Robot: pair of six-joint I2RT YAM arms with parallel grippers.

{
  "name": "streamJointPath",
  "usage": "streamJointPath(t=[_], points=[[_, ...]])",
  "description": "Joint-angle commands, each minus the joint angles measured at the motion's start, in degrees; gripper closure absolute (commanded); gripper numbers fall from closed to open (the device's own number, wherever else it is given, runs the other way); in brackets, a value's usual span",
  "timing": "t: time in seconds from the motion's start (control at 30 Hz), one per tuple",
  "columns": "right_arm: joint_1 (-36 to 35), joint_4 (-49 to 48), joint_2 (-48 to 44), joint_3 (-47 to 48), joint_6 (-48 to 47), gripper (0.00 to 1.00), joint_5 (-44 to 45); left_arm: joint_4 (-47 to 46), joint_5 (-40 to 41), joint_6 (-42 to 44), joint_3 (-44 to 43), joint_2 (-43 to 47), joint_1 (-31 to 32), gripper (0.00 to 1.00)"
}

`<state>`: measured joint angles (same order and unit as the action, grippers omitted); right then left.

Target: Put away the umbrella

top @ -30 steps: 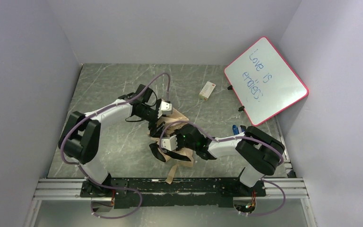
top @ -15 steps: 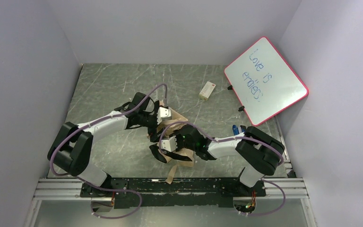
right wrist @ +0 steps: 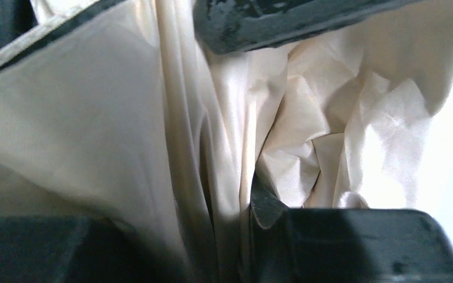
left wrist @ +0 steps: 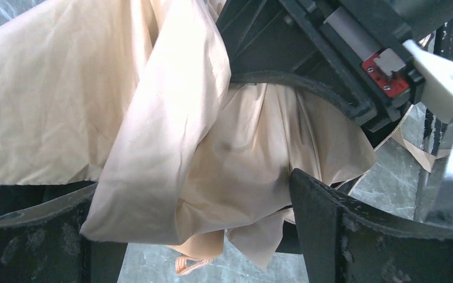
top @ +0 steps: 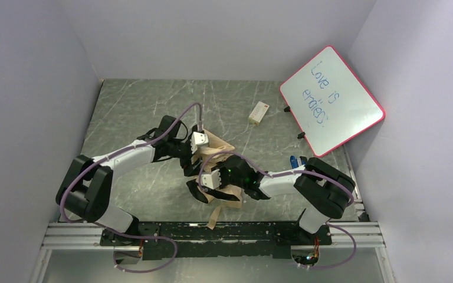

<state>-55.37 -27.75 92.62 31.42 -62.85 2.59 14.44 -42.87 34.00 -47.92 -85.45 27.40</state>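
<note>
Overhead first: compact folding umbrella (top: 220,148), tan fabric outside and black inside, lies as a loose crumpled bundle near the middle of the grey-green marbled table (top: 130,106), towards its near edge. A tan strap (top: 213,219) trails to that edge. Left gripper (top: 190,160) is at the bundle's far-left side, right gripper (top: 202,187) on its near side. Pink-framed whiteboard (top: 332,100) leans at the far right corner, handwritten in blue "Love is endless". Small cream block (top: 259,112) near the far edge carries a red mark, too small to read.

Left wrist: left gripper (left wrist: 191,188) jaws stand wide apart, with a hanging fold of tan fabric between them and neither finger pinching it. The right gripper's black housing sits close beyond.

Right wrist: right gripper (right wrist: 330,130) jaws are drawn partway in, clamped on bunched pale folds of the umbrella.

Progress, my judgement: canopy collapsed, but folds not gathered round the shaft and strap not fastened, so roughly midway. No printing visible on the fabric
</note>
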Motion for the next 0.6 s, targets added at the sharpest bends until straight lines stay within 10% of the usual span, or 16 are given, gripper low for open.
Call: streamJointPath(t=[0.0,0.57], points=[[-0.4,3.5,0.1,-1.2,0.8,0.92,-1.0,-0.4,0.7,0.2,-0.2,-2.7,-0.2,0.03],[-0.3,0.8,-0.6,-1.3,3.5,0.92,-1.8,2.9,6.1,2.9,-2.2,-13.0,4.8,0.11]])
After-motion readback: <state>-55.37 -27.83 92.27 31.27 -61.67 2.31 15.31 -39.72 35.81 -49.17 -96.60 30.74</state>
